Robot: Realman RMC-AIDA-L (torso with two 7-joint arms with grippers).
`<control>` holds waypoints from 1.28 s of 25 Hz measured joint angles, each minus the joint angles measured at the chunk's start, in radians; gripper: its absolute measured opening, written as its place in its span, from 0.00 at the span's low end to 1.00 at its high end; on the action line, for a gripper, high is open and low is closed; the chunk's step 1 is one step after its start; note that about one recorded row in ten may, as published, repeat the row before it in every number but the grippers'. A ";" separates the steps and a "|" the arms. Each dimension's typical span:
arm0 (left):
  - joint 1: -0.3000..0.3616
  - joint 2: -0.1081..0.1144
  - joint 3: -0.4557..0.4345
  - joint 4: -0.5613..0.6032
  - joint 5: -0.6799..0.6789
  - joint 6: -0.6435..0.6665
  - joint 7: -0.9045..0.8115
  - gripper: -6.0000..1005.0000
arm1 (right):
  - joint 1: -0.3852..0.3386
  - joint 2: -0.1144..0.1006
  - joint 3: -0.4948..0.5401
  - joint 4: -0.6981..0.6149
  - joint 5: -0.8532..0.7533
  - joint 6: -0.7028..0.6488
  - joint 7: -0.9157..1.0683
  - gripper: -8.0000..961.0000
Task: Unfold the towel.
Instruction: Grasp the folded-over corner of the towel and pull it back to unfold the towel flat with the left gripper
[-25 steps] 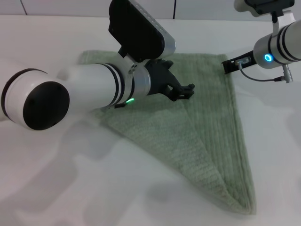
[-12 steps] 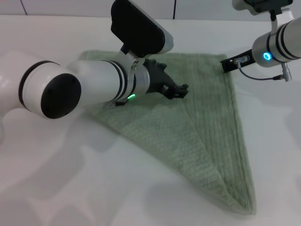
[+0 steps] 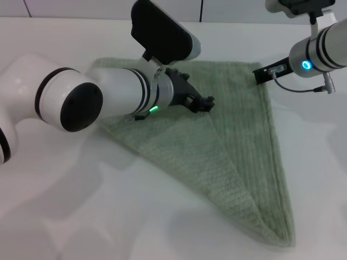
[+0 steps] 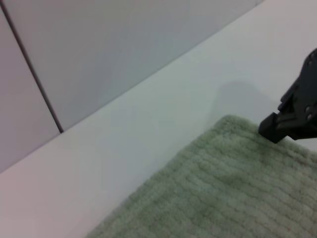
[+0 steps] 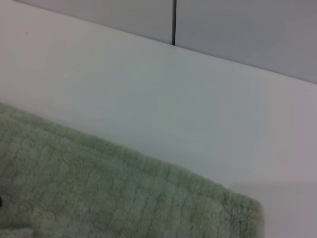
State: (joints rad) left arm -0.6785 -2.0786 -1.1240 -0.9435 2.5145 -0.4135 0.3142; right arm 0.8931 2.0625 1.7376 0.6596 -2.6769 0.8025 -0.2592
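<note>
While the towel (image 3: 227, 146) lies folded, the left pincer (image 3: 203, 103) hovers over it.

A robotics test lab, by the look of it: a plain, smooth white bench (image 3: 65, 216) backed by pale grey wall panels (image 4: 124, 44) split by thin dark seams (image 5: 174, 22), with bare surfaces and no household furnishings.
</note>
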 joint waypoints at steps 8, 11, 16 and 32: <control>-0.017 0.000 0.019 0.032 -0.018 0.012 -0.011 0.82 | 0.000 0.001 -0.002 0.000 0.000 0.001 0.000 0.01; -0.023 0.000 0.017 0.048 -0.026 0.025 -0.012 0.82 | 0.000 0.001 -0.002 0.000 0.000 0.001 0.000 0.01; -0.054 0.000 0.020 0.086 -0.054 0.008 -0.012 0.81 | 0.000 0.001 -0.001 0.001 0.000 0.003 0.000 0.01; -0.060 0.006 0.021 0.024 -0.057 -0.091 0.001 0.53 | -0.001 0.001 -0.001 0.003 0.000 0.005 0.000 0.01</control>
State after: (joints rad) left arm -0.7386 -2.0723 -1.1030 -0.9195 2.4572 -0.5045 0.3147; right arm 0.8926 2.0632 1.7365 0.6627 -2.6767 0.8071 -0.2593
